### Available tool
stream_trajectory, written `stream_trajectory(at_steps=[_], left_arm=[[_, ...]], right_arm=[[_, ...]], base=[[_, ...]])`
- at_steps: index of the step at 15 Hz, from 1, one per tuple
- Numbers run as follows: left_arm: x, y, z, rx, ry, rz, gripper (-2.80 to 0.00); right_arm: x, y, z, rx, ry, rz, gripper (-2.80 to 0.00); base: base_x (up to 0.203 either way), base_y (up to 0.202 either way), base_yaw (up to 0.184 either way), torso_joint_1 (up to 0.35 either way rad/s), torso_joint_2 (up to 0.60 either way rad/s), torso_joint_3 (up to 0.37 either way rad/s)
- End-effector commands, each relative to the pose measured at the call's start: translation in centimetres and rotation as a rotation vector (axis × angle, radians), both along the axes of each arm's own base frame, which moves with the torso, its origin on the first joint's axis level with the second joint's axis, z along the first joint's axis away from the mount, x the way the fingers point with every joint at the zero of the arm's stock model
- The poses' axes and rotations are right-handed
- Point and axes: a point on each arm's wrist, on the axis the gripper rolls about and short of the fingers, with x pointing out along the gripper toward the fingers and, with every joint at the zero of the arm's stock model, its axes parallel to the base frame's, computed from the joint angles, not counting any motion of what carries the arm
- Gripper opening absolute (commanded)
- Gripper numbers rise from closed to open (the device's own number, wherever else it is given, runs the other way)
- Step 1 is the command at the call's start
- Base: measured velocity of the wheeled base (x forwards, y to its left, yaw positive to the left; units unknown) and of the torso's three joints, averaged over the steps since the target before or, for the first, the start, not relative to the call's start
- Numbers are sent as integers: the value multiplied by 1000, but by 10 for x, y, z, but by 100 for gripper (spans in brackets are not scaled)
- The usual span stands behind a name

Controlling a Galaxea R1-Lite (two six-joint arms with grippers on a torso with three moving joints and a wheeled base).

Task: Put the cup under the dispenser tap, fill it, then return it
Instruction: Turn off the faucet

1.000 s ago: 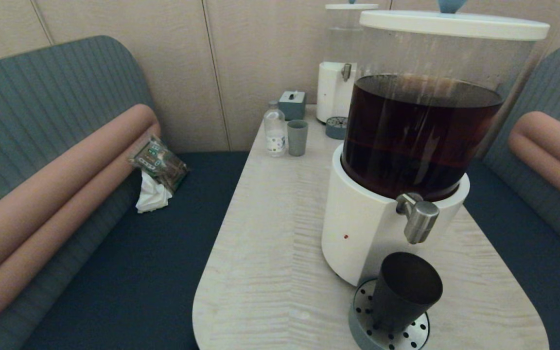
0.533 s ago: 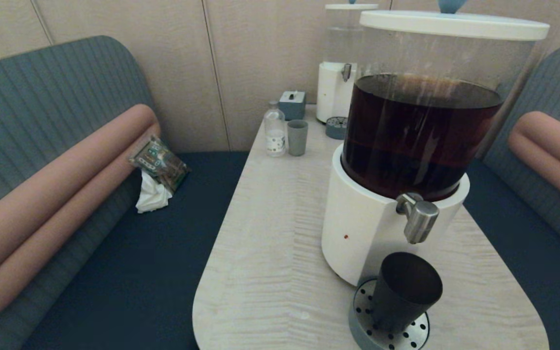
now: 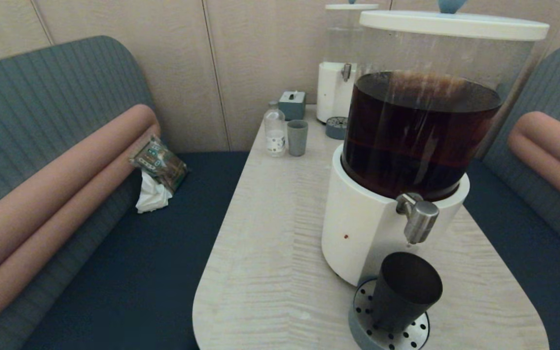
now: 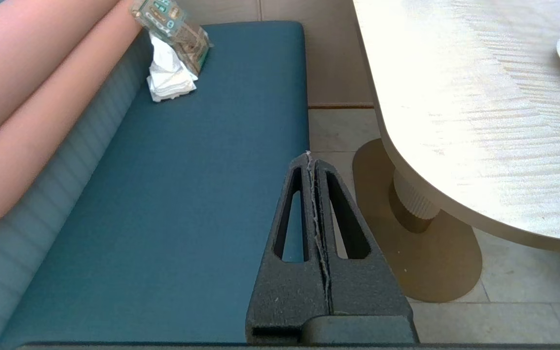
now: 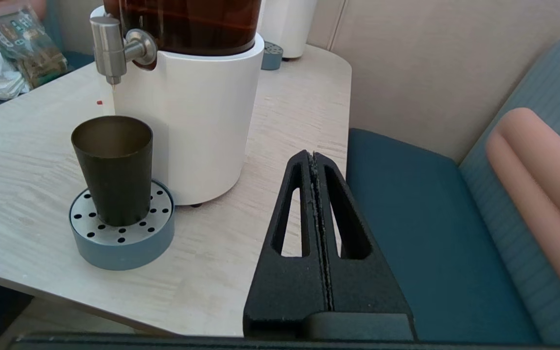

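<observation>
Pale wood-grain bench (image 3: 270,253) with rounded corners on a round pedestal base (image 4: 421,253), tiled floor (image 4: 528,296) under it. Teal booth seats (image 3: 129,272) on both sides of my bench, pink bolsters (image 3: 51,199) along ribbed backrests. Beige panelled wall (image 3: 255,63) behind the bench.

Matte black tapered cup (image 3: 403,291) (image 5: 113,167) stands upright on the perforated drip tray, directly below the dispenser tap (image 3: 417,216) (image 5: 114,50). Tap is brushed silver, spout down; a thin drip possibly hangs from it.
</observation>
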Motion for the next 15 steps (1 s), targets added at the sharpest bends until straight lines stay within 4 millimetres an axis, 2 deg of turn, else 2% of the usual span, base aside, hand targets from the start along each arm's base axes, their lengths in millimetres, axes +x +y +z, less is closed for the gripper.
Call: stream_trajectory(at_steps=[1, 5, 7, 9, 12, 15], left_arm=[[0, 0, 0, 0, 0, 0, -280], [0, 0, 0, 0, 0, 0, -280], [0, 0, 0, 0, 0, 0, -280], [0, 0, 0, 0, 0, 0, -280], [0, 0, 0, 0, 0, 0, -280], [0, 0, 0, 0, 0, 0, -280]], right_arm=[[-3, 0, -7, -1, -9, 0, -280], [-3, 0, -25, 6, -6, 0, -280], [0, 0, -40, 15, 12, 0, -280], [5, 0, -46, 72, 23, 3, -280], [19, 0, -63, 97, 35, -18, -280], [37, -1, -83, 100, -30, -57, -280]], base=[[0, 0, 0, 0, 0, 0], [0, 0, 0, 0, 0, 0], [0, 0, 0, 0, 0, 0], [0, 0, 0, 0, 0, 0], [0, 0, 0, 0, 0, 0], [0, 0, 0, 0, 0, 0]])
